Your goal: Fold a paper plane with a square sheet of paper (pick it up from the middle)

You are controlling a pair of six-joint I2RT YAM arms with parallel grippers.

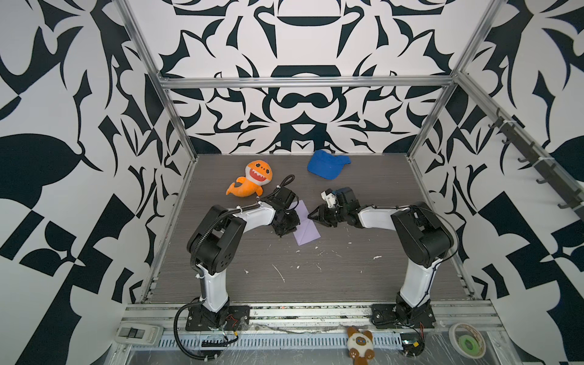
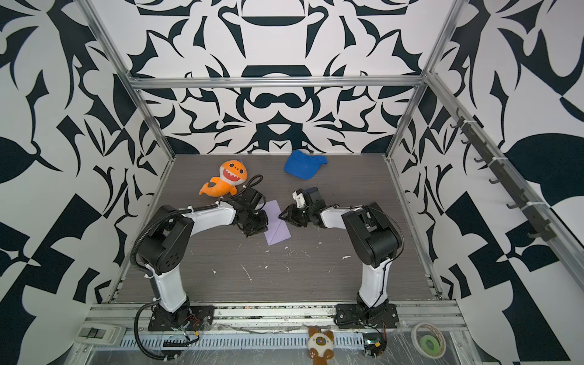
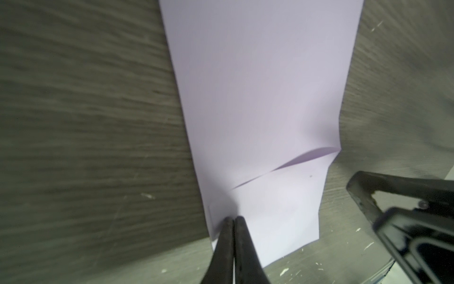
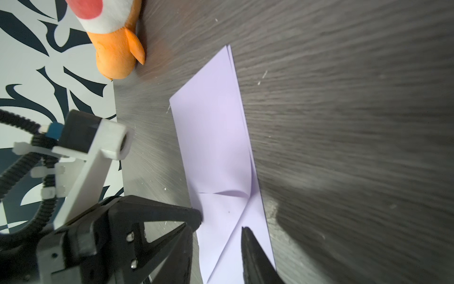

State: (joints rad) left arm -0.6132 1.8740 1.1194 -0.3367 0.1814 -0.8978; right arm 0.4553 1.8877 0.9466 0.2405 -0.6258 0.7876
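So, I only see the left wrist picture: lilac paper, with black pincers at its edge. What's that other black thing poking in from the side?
Observer: That's the right gripper, jaws apart, meeting the paper from the side opposite the left gripper.
Visitor: Anything else lying near the paper?
Observer: An orange plush shark, farther back on the left, clear of the paper.
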